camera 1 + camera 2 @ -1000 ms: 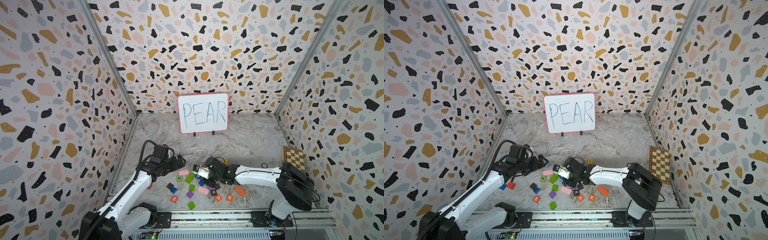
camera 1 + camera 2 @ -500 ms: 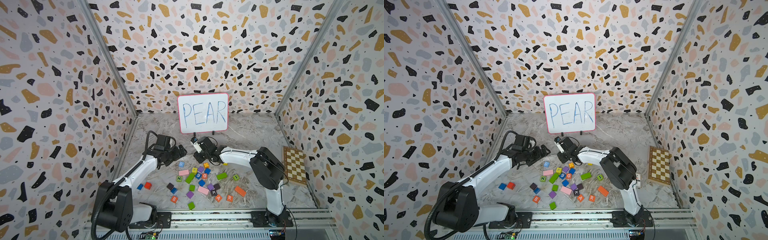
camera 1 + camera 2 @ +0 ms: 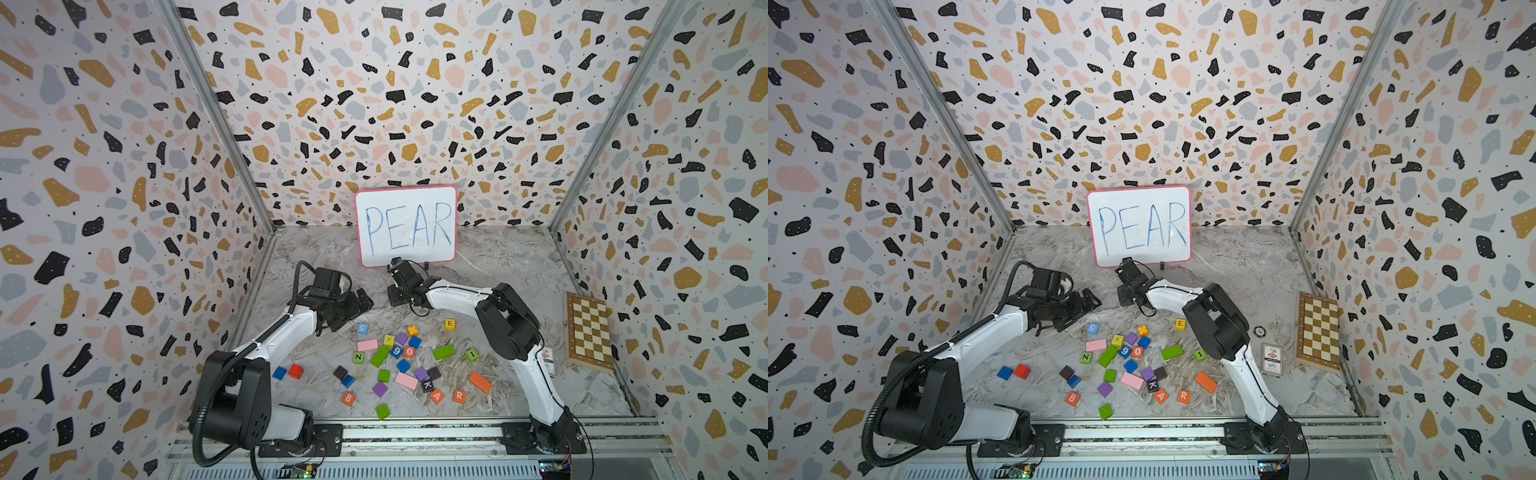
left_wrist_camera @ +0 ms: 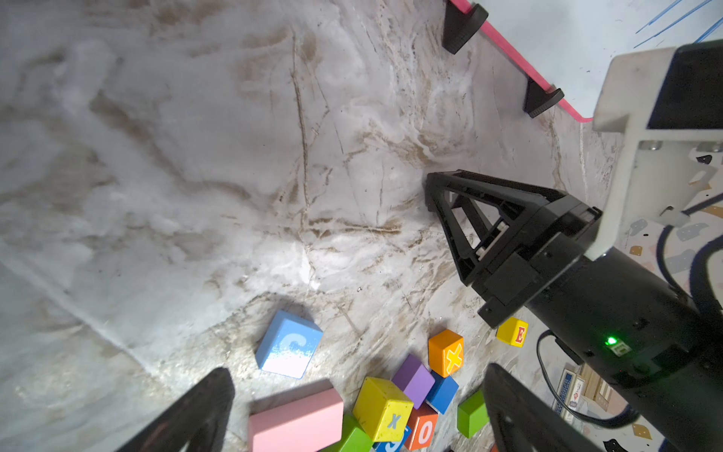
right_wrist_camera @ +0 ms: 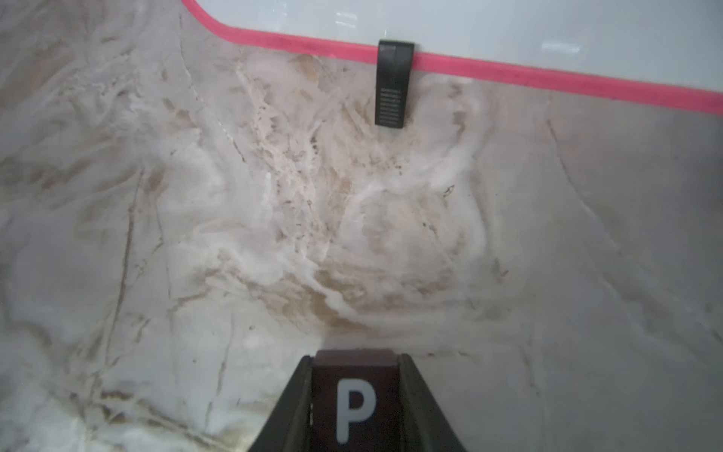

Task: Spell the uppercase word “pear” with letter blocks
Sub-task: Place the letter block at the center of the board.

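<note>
My right fingers (image 5: pixel 291 403) are pinched on the two sides of the dark brown P block (image 5: pixel 354 399). Its white letter faces my wrist camera, and I cannot tell whether it touches the table (image 3: pixel 498 266). The right gripper (image 5: pixel 355 358) points at the whiteboard (image 3: pixel 405 226) with PEAR written on it and sits just in front of its pink lower edge, near one black foot (image 5: pixel 393 84).

My left fingers (image 4: pixel 203 407) are spread wide with nothing between them. The left gripper (image 4: pixel 358 373) hangs a little farther out from the whiteboard, beside the right one and apart from it, above the nearest loose blocks.

Of the scattered letters, the yellow E block (image 3: pixel 449 324) lies closest to the whiteboard, alone on the marble. The orange A block (image 3: pixel 436 396) and orange R block (image 3: pixel 459 396) sit side by side at the edge of the pile farthest from the whiteboard. The A block is just beside the dark K block (image 3: pixel 427 385).
</note>
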Available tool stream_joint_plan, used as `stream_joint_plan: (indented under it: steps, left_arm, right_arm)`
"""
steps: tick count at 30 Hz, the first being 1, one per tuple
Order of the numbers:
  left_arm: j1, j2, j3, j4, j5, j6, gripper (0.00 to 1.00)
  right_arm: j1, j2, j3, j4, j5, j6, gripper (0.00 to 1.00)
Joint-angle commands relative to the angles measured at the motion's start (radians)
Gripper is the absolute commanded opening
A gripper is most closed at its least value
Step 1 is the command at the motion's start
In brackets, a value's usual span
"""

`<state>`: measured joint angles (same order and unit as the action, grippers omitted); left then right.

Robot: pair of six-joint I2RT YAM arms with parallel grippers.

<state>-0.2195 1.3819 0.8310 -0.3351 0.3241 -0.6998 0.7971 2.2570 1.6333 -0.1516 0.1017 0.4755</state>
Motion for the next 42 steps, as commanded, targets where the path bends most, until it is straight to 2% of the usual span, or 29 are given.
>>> stream_joint_plan:
  steps: [1, 6, 13, 22, 42]
  left_arm:
    - [0.005, -0.036, -0.009, -0.006, -0.003, 0.012, 0.99]
    - [0.006, -0.053, -0.014, -0.024, -0.003, 0.027, 0.99]
    - [0.005, -0.086, -0.047, -0.025, 0.001, 0.028, 0.99]
    - [0.005, -0.121, -0.073, -0.027, 0.007, 0.028, 0.99]
    - [0.005, -0.145, -0.097, -0.021, 0.018, 0.018, 0.99]
  right_arm:
    - [0.005, 0.025, 0.029, -0.077, -0.011, 0.049, 0.29]
    - [0.005, 0.045, 0.070, -0.110, -0.038, 0.047, 0.41]
    - [-0.004, 0.000, 0.074, -0.125, -0.080, 0.034, 0.57]
    - [-0.006, -0.019, 0.051, -0.133, -0.144, 0.035, 0.54]
    - [0.001, -0.063, -0.007, -0.097, -0.184, 0.061, 0.56]
